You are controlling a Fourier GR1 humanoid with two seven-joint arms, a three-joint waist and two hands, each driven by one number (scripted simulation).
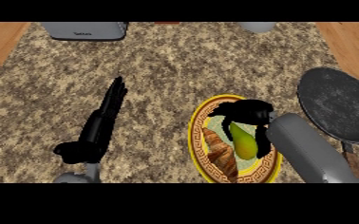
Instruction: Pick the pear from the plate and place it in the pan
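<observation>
A yellow-green pear (243,143) lies on a round plate (198,123) with a yellow rim and patterned border, low and right of centre. My right hand (247,112) hangs over the plate's upper part, its fingers curled down around the pear's narrow top end. A brown croissant (221,154) lies on the plate just left of the pear. The dark grey pan (331,103) sits at the right edge, beside the plate. My left hand (101,121) rests on the counter at the left, fingers straight and pointing away from me.
A grey toaster (85,30) stands at the back left. A pale grey round object (257,26) shows at the back edge, right of centre. The pan's handle (348,153) runs toward me along the right edge. Wooden floor borders the speckled counter on both sides.
</observation>
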